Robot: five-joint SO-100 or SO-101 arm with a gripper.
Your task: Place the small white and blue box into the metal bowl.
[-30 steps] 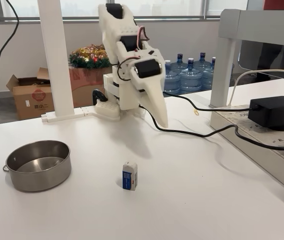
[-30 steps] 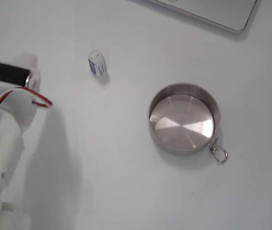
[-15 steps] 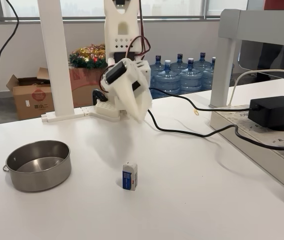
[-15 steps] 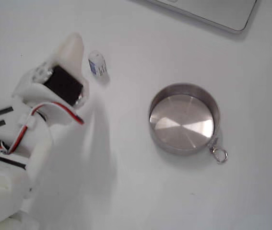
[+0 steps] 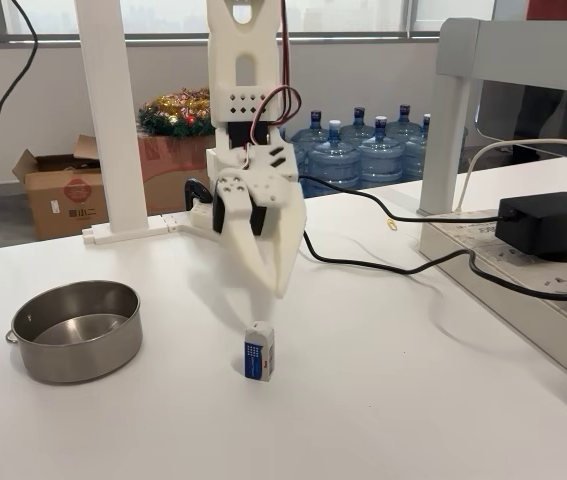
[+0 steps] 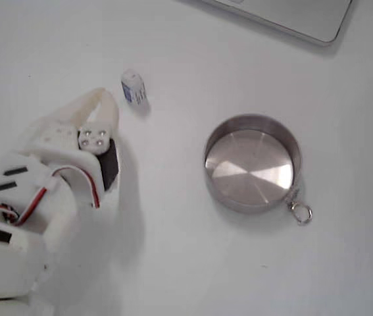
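1. The small white and blue box (image 5: pixel 259 351) stands upright on the white table (image 5: pixel 383 400), lower centre of a fixed view; upper left (image 6: pixel 133 87) in the top-down one.
2. The gripper (image 5: pixel 279 285) hangs just beside the box, not touching, tips pointing down. The fingers are together.
3. The metal bowl (image 5: pixel 75 330) sits well apart, at the left edge, with nothing in it; its ring handle (image 6: pixel 300 212) shows in the top-down fixed view.

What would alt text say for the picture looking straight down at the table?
A white robot gripper hangs beside a tiny white and blue box standing on a white table, not touching it. To the right sits an empty metal bowl with a ring handle.
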